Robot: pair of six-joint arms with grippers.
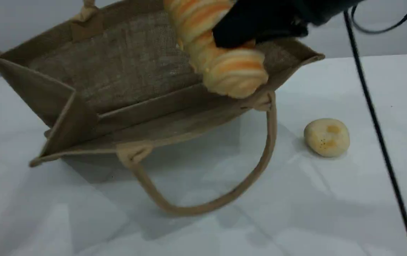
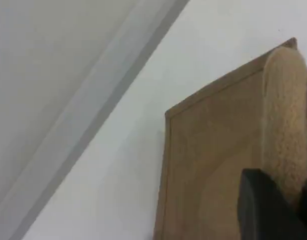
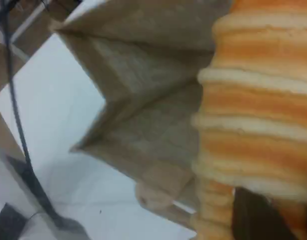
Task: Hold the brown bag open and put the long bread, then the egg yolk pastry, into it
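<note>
The brown bag [image 1: 125,71] stands tilted on the table, its mouth held wide toward the scene camera. Its far handle [image 1: 86,10] runs up out of the scene view. In the left wrist view my left gripper [image 2: 281,202] is shut on that beige handle [image 2: 286,120], beside the bag's outer panel [image 2: 213,160]. My right gripper [image 1: 251,30] is shut on the long bread [image 1: 224,57], which hangs striped over the bag's right rim, its lower end at the mouth. The right wrist view shows the long bread [image 3: 258,115] above the bag's folded side [image 3: 148,100]. The egg yolk pastry [image 1: 327,137] lies on the table right of the bag.
The bag's near handle [image 1: 203,209] loops down onto the white table in front. A black cable [image 1: 377,128] runs down the right side of the scene, just right of the pastry. A grey wall lies behind the table.
</note>
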